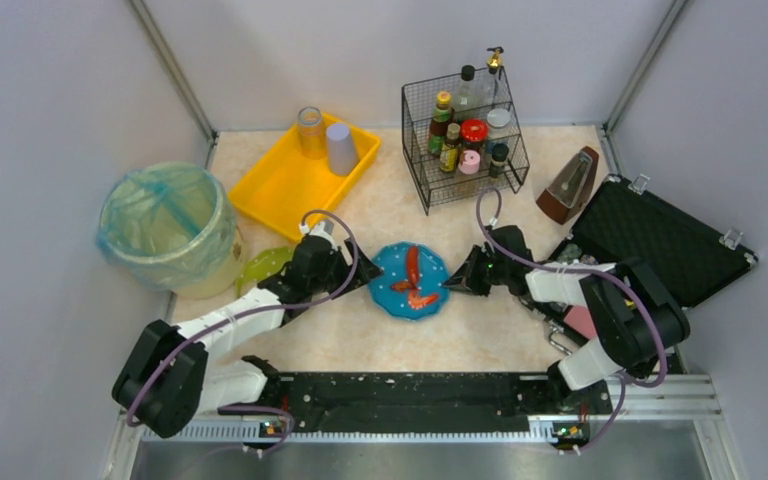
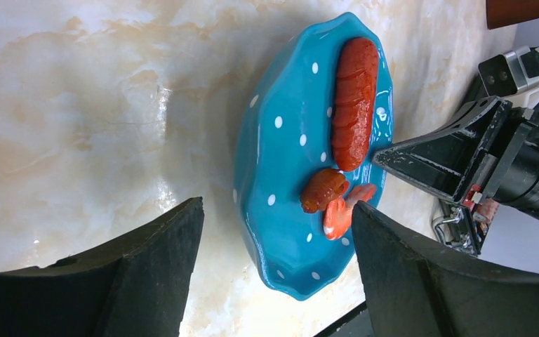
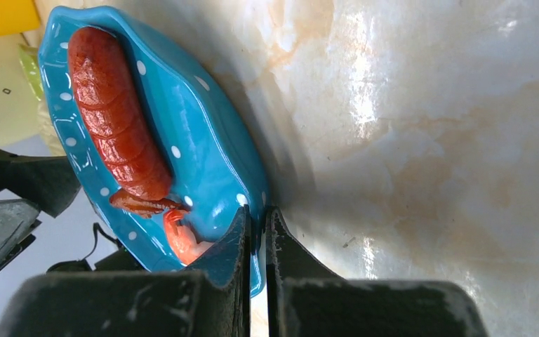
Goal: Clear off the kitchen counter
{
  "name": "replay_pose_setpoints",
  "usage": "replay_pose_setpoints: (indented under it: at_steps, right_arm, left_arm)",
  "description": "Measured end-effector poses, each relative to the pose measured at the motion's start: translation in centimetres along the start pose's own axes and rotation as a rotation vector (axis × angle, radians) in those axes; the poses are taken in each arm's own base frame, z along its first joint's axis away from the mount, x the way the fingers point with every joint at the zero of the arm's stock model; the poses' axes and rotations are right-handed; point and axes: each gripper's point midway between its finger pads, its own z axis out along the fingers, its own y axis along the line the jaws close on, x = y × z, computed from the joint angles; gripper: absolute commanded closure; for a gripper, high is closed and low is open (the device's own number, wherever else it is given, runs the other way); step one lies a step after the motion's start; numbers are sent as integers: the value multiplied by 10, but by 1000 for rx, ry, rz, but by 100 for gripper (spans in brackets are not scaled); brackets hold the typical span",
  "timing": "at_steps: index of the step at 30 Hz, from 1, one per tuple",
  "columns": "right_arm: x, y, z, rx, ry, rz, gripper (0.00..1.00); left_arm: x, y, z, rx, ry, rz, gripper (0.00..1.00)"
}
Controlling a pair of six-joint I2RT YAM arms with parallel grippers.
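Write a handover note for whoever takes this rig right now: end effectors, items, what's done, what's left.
The right end effector is shut on the right rim of the blue plate.
The left end effector is open at the plate's left edge, holding nothing.
The plate, carrying a sausage and smaller bits, is in the middle of the kitchen counter.
Done: clear cup and grey cup stand in the yellow tray.
Left: the plate is not yet cleared; a green item lies by the left arm.

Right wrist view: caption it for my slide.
Right gripper pinches the rim of the blue dotted plate holding sausages.
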Motion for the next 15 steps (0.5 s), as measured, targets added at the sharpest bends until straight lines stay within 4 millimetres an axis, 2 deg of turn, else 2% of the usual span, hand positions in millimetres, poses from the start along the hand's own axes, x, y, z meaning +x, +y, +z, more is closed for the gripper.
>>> replay_pose_setpoints:
  at_steps: [6,15]
  right_arm:
    - [-3,1,4,-41,0,13,100]
    - [-5,1,6,-70,3,17,100]
  left_arm:
    - [2,1,6,4,11,-8,22]
    - [14,4,26,13,67,-72,31]
